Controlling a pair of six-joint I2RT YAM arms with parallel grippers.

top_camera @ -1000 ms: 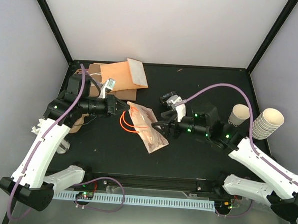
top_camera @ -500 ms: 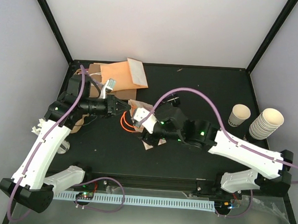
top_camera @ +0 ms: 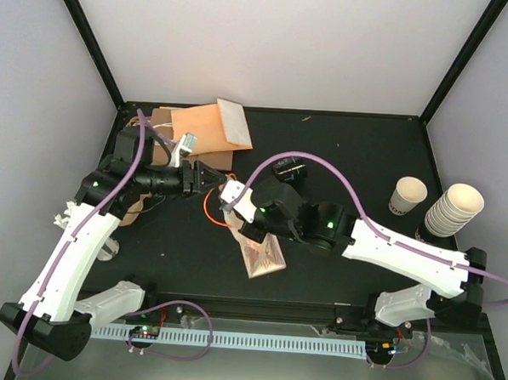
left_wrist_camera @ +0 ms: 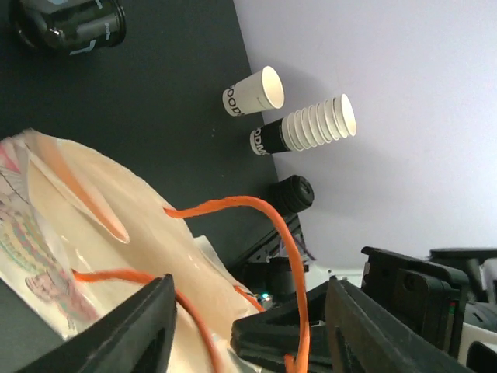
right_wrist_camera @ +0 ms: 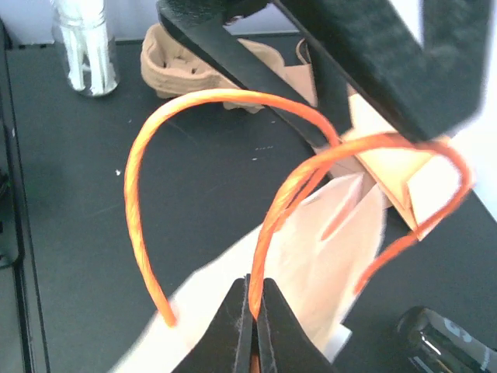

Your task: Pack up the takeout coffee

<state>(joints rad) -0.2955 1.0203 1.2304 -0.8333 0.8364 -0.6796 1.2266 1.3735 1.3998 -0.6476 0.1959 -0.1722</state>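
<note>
Clamped shut in the right gripper (right_wrist_camera: 252,309): 1 thin twisted orange cord handle (right_wrist_camera: 138,194) of the creased tan paper bag (right_wrist_camera: 311,249). Just beyond, left gripper (left_wrist_camera: 248,318) jaws parted, pinched a second ago. Far past both, tapered paper takeout coffee (left_wrist_camera: 254,92) beside a ribbed cup stack (left_wrist_camera: 311,132)

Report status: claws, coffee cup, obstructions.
Right claw shut on orange handle. Left claw open at bag. Coffee cup upright, untouched. Cup stack beside it.
</note>
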